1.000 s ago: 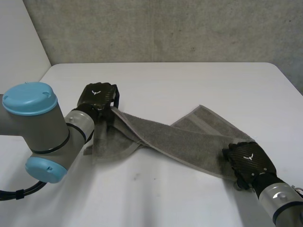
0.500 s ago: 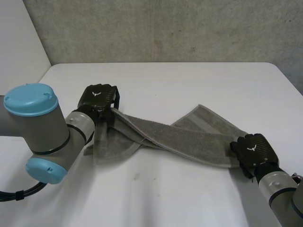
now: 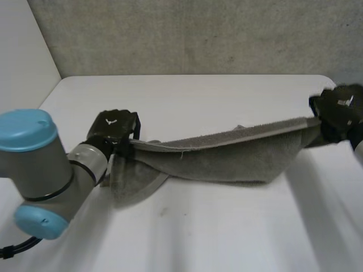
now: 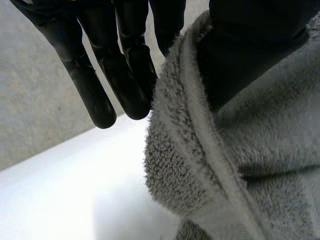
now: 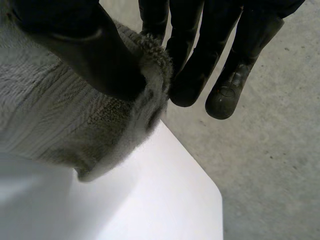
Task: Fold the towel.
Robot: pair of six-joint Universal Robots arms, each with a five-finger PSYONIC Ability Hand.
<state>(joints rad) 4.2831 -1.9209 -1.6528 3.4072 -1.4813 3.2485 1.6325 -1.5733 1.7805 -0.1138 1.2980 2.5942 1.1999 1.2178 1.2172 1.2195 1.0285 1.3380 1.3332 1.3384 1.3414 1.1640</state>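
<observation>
A grey towel (image 3: 227, 156) stretches across the white table (image 3: 187, 96), lifted between both hands and sagging in the middle. My left hand (image 3: 113, 127) holds its left end, and a loose flap hangs down to the table below it. In the left wrist view the thumb (image 4: 245, 45) presses the towel's hemmed edge (image 4: 200, 150) against the fingers (image 4: 120, 65). My right hand (image 3: 338, 113) is raised at the table's far right with the other end of the towel. There the right wrist view shows the thumb (image 5: 90, 50) pinching the towel's corner (image 5: 125, 120) against the fingers (image 5: 200, 60).
The table's rounded right corner (image 5: 205, 185) lies below my right hand, with grey floor (image 5: 270, 165) beyond it. A grey wall (image 3: 198, 34) runs behind the table. My left arm's blue-capped joint (image 3: 34, 164) stands over the table's near left.
My right hand shut on the towel's right end and carried it up and far to the right, pulling the towel taut off the table. My left hand kept its grip and shifted slightly nearer.
</observation>
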